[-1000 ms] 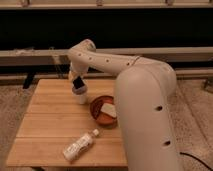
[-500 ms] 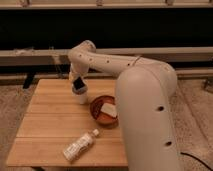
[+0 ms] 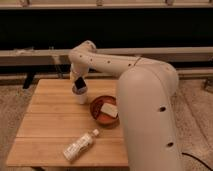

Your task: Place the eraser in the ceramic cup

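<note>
**Eraser poised at the mouth of the ceramic cup**

Nearest the camera, the robot's bulky white arm housing point(image 3: 150, 120) fills the right side of the view, rising past the front right corner of the wooden worktop point(image 3: 47, 127). On the worktop's near half a clear plastic bottle point(image 3: 80, 146) lies on its side, set at a slant with its cap end pointing toward the back right. Beyond the bottle, toward the right edge of the slatted surface, sits a wide red-brown bowl point(image 3: 101, 111) with a white block point(image 3: 109, 110) resting inside it.

Just to the left of the bowl, and slightly farther back, stands the ceramic cup point(image 3: 80, 95), small, white and upright. The eraser point(image 3: 79, 82), a small black block, is tilted at the cup's mouth, its lower end at or just inside the rim; whether it touches the rim cannot be made out. The pincer point(image 3: 79, 80) is directly above the cup, at the end of the arm that reaches over from the right and bends down at a rounded joint. The pincer appears to be grasping the eraser from above.

Behind the worktop run a pale horizontal rail and a dark wall.
</note>
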`<state>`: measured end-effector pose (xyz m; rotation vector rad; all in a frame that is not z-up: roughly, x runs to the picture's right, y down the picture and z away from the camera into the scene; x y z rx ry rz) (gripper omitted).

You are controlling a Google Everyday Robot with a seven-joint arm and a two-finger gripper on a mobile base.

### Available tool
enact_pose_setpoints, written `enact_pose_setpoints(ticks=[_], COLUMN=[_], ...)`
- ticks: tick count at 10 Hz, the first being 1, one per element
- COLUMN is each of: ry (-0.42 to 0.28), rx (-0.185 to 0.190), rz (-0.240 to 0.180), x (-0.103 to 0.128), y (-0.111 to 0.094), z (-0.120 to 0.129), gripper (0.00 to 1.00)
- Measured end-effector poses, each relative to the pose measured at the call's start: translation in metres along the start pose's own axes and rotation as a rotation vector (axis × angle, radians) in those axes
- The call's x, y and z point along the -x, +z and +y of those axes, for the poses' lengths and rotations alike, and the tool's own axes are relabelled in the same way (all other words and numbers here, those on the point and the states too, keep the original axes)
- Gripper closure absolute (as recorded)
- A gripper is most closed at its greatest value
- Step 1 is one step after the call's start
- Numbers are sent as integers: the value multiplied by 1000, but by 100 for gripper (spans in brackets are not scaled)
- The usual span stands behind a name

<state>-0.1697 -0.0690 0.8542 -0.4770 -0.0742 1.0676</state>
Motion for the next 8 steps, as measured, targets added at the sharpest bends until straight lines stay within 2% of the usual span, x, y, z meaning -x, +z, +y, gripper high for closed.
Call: enact_pose_setpoints(ticks=[6,7,8], ry=[-1,-2,-2], rx=[1,2,2], rz=[-3,-4,-3], x=[-4,-4,-4], y=[-2,-2,-1], z=[-1,-1,-1], gripper=[20,17,8])
